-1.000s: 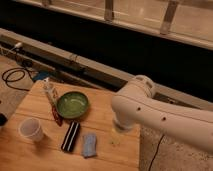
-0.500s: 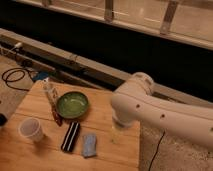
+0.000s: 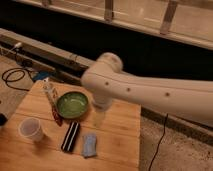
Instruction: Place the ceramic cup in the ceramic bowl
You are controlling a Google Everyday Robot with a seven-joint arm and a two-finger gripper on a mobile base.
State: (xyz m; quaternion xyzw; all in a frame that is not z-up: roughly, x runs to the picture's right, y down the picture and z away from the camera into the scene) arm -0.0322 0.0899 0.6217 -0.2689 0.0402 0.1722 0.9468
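Camera view, nearest first: the white cup (image 3: 31, 129) stands upright at the near left corner of the wooden table (image 3: 120, 145), well apart from the bowl and free to be taken from above. Beside it lie a black bar (image 3: 70, 136) and a blue pad (image 3: 89, 145). Farther back the green bowl (image 3: 72, 103) sits mouth up, empty. My gripper (image 3: 99, 116) hangs just right of it, jaws spread, holding nothing. I can read no writing anywhere. Cables (image 3: 12, 77) lie beyond.
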